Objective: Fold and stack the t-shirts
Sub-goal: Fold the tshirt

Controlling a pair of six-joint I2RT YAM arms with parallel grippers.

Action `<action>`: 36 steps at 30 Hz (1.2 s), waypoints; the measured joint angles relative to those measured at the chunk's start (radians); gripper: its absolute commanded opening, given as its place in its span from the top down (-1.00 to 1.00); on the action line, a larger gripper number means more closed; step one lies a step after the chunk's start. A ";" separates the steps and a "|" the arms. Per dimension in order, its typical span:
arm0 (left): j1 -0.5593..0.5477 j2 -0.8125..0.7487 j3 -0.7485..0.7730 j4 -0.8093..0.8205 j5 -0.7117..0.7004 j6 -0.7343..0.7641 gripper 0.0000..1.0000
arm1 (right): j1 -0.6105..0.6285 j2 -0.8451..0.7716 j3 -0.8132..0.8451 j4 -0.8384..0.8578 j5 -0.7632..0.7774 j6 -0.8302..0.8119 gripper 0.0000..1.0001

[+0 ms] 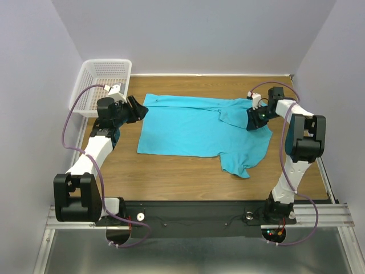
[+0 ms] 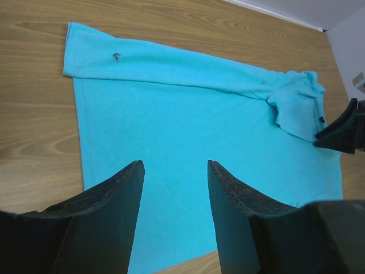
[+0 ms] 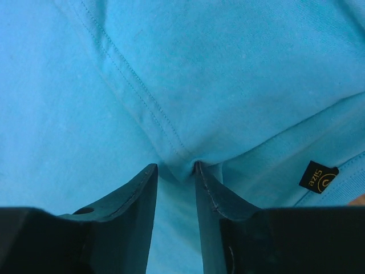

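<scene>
1. The blue t-shirt [image 1: 188, 131] lies spread out on the bench [image 1: 171, 171].
2. The left jaws are wide open and hold nothing.
3. The right jaws pinch a fold of the t-shirt.

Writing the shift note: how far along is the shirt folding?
Done: the t-shirt lies spread out, its far edge folded over. In hand: the right gripper pinches cloth near the size label; the left gripper hangs open. Left: remaining folds, stacking.

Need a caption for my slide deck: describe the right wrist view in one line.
Right gripper, jaws nearly together, pinches a pucker of the turquoise t-shirt near its black size tag.
</scene>
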 measured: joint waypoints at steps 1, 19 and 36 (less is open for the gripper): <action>0.000 0.000 0.000 0.001 0.002 -0.002 -0.19 | 0.001 0.006 0.003 0.002 0.006 0.002 0.46; 0.006 -0.011 -0.004 0.010 0.018 -0.007 -0.19 | 0.006 -0.069 0.010 0.014 0.039 0.032 0.99; 0.011 -0.011 -0.014 0.009 0.038 -0.007 -0.19 | 0.006 -0.147 -0.093 0.017 0.039 0.045 0.86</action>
